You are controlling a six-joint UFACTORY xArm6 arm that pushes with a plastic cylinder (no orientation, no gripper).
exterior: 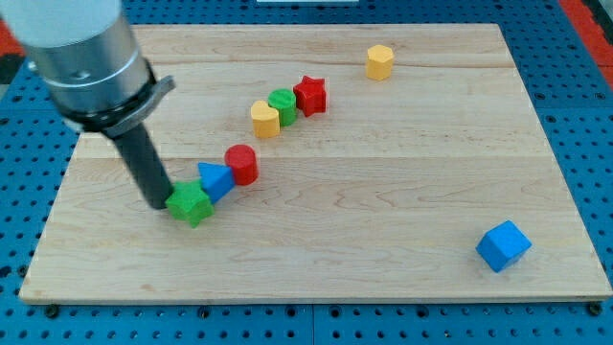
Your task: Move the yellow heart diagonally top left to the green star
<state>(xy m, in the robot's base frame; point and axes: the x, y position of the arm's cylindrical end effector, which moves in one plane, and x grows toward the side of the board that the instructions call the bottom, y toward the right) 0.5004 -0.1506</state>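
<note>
Pale, matt wooden board [383, 192] with visible grain; smooth-looking matt blocks, like the green star [190, 204]; brushed grey metal cylinder [81, 53] at upper left.

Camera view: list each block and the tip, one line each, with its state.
My tip: down on the board, against the green star's left side.
Green star: touching the blue triangle.
Blue triangle: beside the red cylinder.
Red cylinder: upright.
Yellow heart: against the green cylinder.
Green cylinder: against the red star.
Red star: row's end.
Yellow hexagon: alone.
Blue cube: alone.
</note>
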